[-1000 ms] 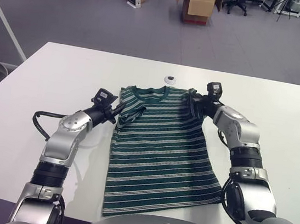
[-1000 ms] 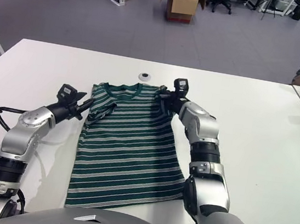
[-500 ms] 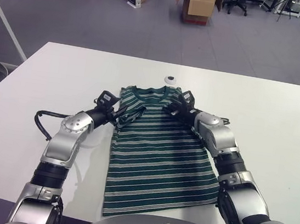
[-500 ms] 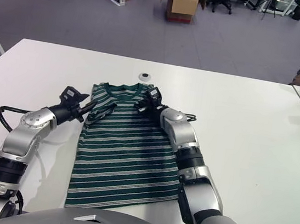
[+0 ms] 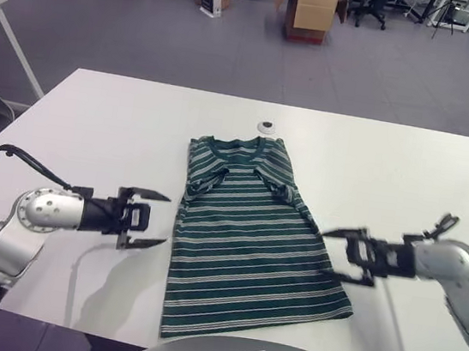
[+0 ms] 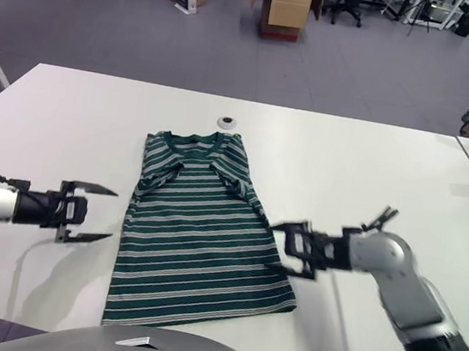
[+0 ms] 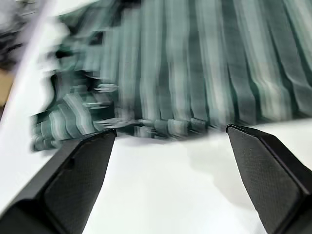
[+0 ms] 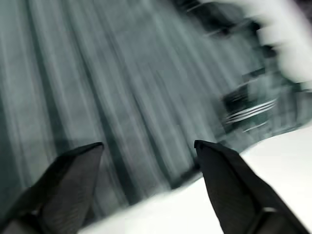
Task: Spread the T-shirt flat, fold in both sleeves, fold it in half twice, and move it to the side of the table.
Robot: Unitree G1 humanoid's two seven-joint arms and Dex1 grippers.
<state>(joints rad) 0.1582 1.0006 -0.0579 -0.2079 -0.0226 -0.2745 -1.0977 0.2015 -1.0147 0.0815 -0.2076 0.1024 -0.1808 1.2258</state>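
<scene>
Flanking T-shirt [image 5: 248, 238] at centre: left gripper [image 5: 160, 218], right gripper [image 5: 329, 251], both with fingers apart, empty | small round object [image 5: 266, 127] just above collar | cardboard box [image 5: 311, 4] on floor, top centre

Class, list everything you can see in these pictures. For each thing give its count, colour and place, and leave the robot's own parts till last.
T-shirt: one, green with pale stripes, lying flat in the middle of the table, both sleeves folded in.
table: one, white, under the shirt.
small round thing: one, white with a dark centre, on the table just beyond the collar.
cardboard box: one, brown, flaps open, on the floor beyond the table.
left gripper: one, black, open, over bare table to the left of the shirt.
right gripper: one, black, open, at the shirt's right edge.
</scene>
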